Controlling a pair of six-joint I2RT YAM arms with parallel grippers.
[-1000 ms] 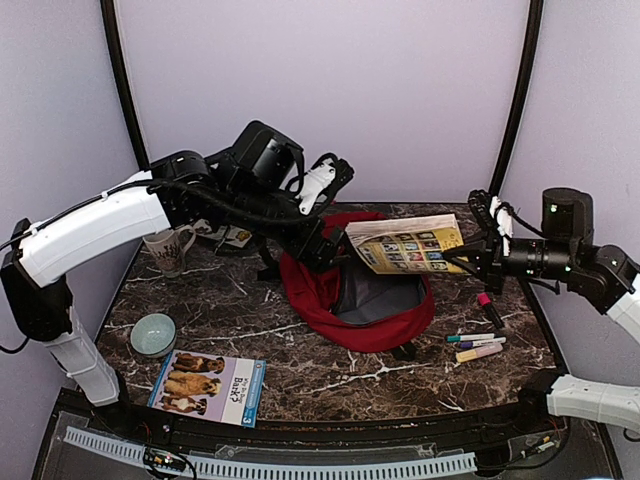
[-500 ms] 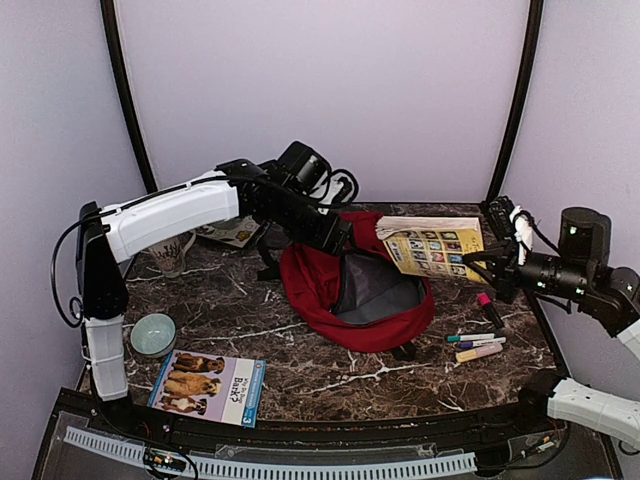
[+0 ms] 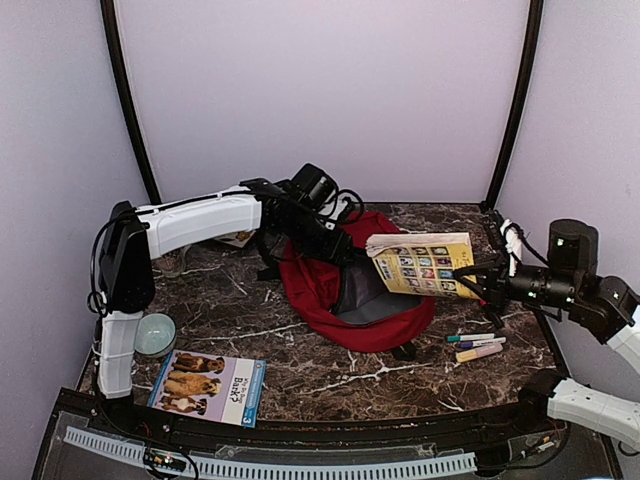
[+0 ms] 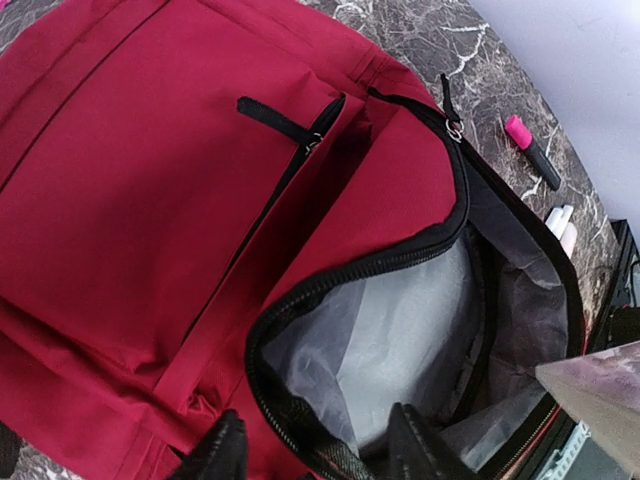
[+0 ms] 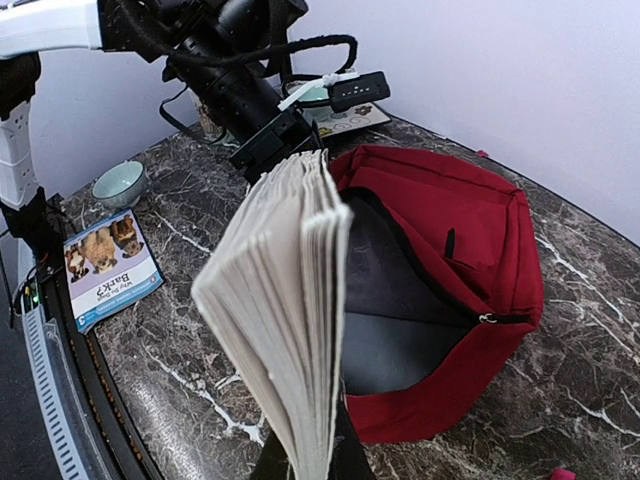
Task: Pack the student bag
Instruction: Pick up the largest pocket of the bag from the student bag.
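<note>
The left gripper [image 4: 318, 452] jaws are standing partly apart. One fingertip [image 4: 224, 448] is over the red fabric and the other over the open mouth, so they are straddling the black zip rim [image 4: 350, 272] of the bag [image 4: 150, 200] without pinching it, as far as we can see. The right gripper [image 3: 478, 282] jaws are clamping one edge of a thick book [image 3: 420, 262] with a yellow picture cover, holding it tilted in the air over the right side of the opening. The bag is lying mid-table on the marble table [image 3: 330, 375], toward the far side. Its main zip is undone, its grey lining [image 4: 400, 340] is showing, and its mouth is facing up and toward the right arm. We are seeing nothing inside it. We are judging the step in hand as loading this book, with one arm readying the mouth and the other presenting the book. As we are reading it, the next move calls for the left jaws to take the rim between them and lift it. The right arm should then angle the book's free edge down into the lining and slide it in before letting go. Markers [image 3: 475, 345] are waiting at the right, a dog book [image 3: 207, 385] and a bowl [image 3: 153, 333] at the left.
</note>
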